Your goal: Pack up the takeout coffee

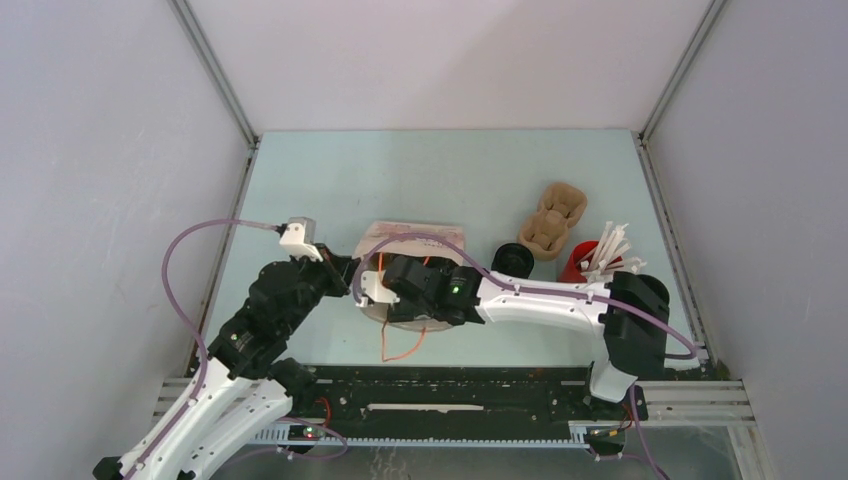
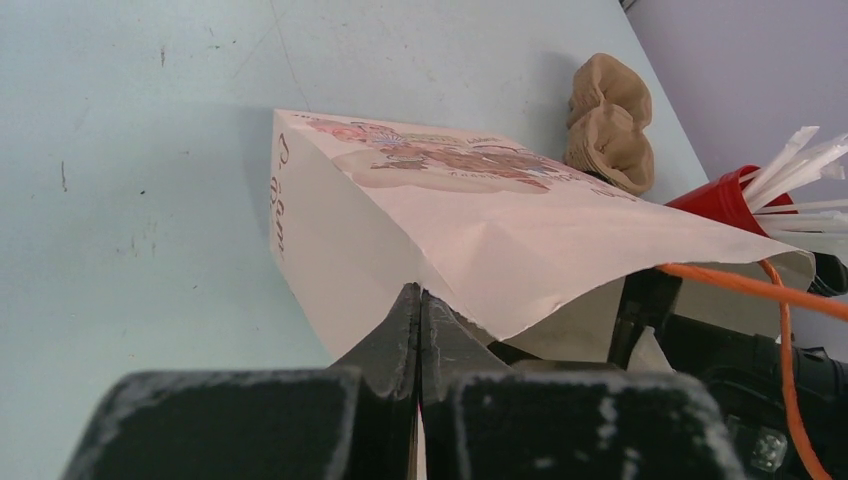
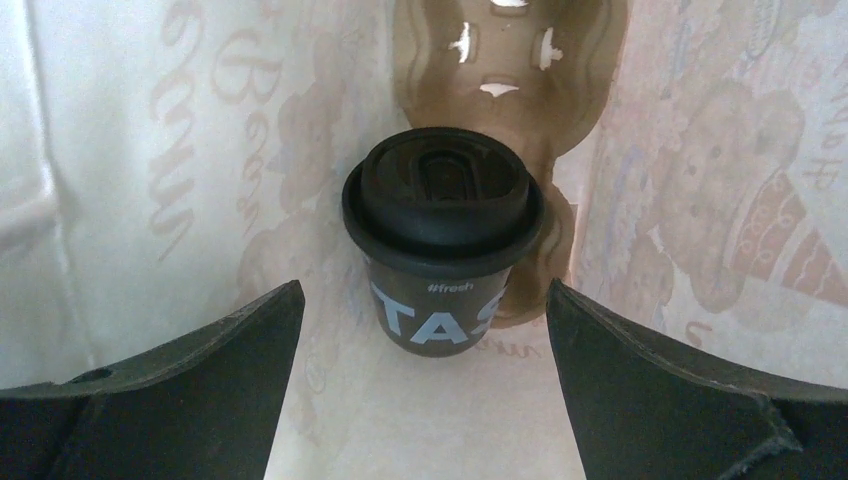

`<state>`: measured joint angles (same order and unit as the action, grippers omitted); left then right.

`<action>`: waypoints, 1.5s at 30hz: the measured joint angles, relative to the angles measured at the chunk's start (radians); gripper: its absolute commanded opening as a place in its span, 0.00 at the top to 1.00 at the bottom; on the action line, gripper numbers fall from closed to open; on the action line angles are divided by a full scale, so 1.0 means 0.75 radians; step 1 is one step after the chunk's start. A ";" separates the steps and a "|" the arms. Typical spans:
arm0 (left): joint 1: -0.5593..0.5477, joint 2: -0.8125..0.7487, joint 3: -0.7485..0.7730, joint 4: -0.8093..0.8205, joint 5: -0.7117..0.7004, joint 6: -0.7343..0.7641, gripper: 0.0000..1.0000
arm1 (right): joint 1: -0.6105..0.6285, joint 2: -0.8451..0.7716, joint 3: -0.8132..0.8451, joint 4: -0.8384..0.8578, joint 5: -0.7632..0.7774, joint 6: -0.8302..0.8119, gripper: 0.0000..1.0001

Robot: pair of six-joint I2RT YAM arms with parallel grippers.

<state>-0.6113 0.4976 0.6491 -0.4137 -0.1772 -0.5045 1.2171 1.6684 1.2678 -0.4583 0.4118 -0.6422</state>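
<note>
1. The takeout coffee [image 3: 442,215] stands upright in the middle of the right wrist view. It is a dark cup with a black lid and pale lettering on its side.
2. It sits inside the paper bag [image 3: 130,180], whose printed walls fill the left and right of that view. Just behind it, toward the upper middle, is a brown pulp carrier [image 3: 500,60]; the cup's base is in front of it, not in it.
3. The right gripper [image 3: 425,300] is spread wide. Its dark fingers [image 3: 200,370] lie at the lower left and lower right, and the cup is between them. Both are clear of the cup's sides, so nothing is held.
4. In the top view the right arm reaches from the lower right into the bag's mouth at the frame's middle.
5. The left gripper [image 2: 420,310] is closed tight, its tips meeting on the bag's near paper edge, which it pinches.
6. An orange cable [image 2: 740,285] crosses under the bag's raised flap at the right of the left wrist view.
7. Right of the bag on the pale table [image 1: 400,170] lies a second black cup [image 1: 512,260]. Just beside it, to the upper right, is another brown carrier [image 1: 550,225].
8. Further right stands a red cup [image 1: 578,265] holding white sticks [image 1: 610,248].
</note>
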 measured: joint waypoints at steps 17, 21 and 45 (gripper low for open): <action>0.002 -0.001 -0.028 0.007 -0.015 0.001 1.00 | -0.121 0.178 0.139 -0.055 -0.034 0.110 0.00; 0.002 -0.002 -0.028 -0.002 -0.013 0.000 1.00 | -0.141 0.223 0.156 -0.036 -0.039 0.111 0.00; 0.007 -0.007 -0.038 -0.001 -0.096 0.011 1.00 | -0.198 0.290 0.078 0.389 -0.084 -0.105 0.37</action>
<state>-0.6064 0.4923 0.6209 -0.4145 -0.2489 -0.4961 1.0683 1.8858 1.3262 -0.1669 0.3485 -0.7208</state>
